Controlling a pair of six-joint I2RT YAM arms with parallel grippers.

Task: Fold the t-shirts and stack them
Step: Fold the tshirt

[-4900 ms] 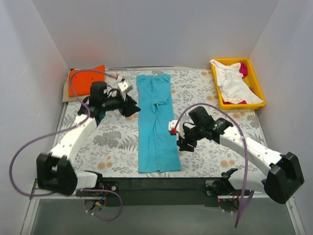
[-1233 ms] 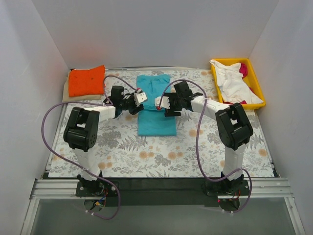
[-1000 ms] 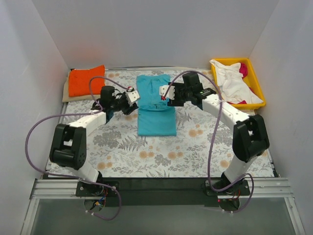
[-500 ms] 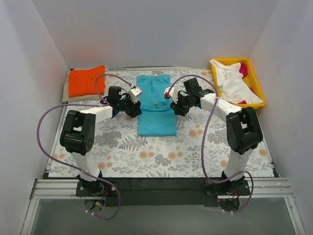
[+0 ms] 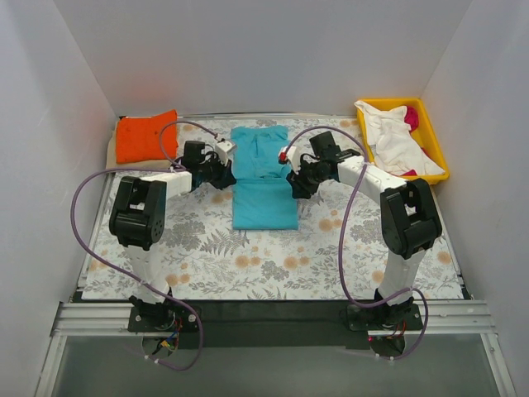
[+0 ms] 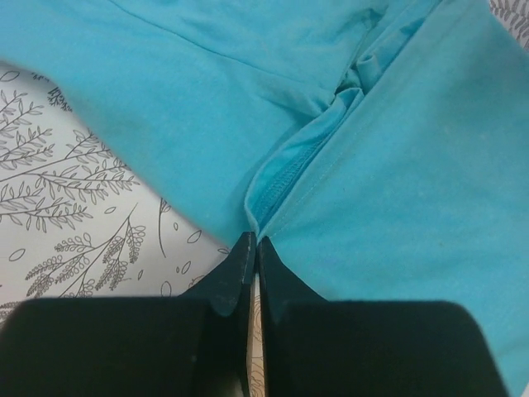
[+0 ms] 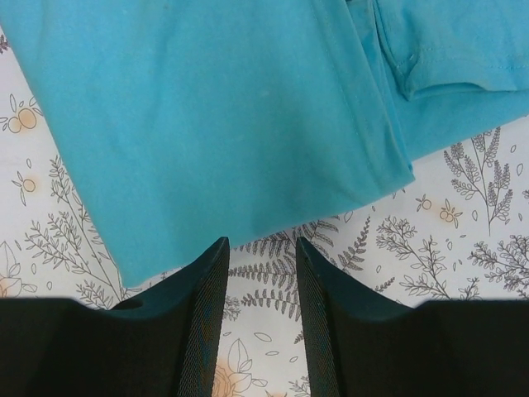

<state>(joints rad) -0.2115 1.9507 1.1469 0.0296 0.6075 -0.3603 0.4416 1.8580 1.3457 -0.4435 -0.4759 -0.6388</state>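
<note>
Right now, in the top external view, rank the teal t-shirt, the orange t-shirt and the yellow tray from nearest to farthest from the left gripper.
1. Teal t-shirt: in the middle, right beside the left gripper.
2. Orange t-shirt: far left corner.
3. Yellow tray: far right corner, well beyond the others.

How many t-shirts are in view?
4: a teal shirt mid-table, an orange shirt at the far left corner, a white shirt and a magenta shirt in the yellow tray; others may lie hidden underneath.
</note>
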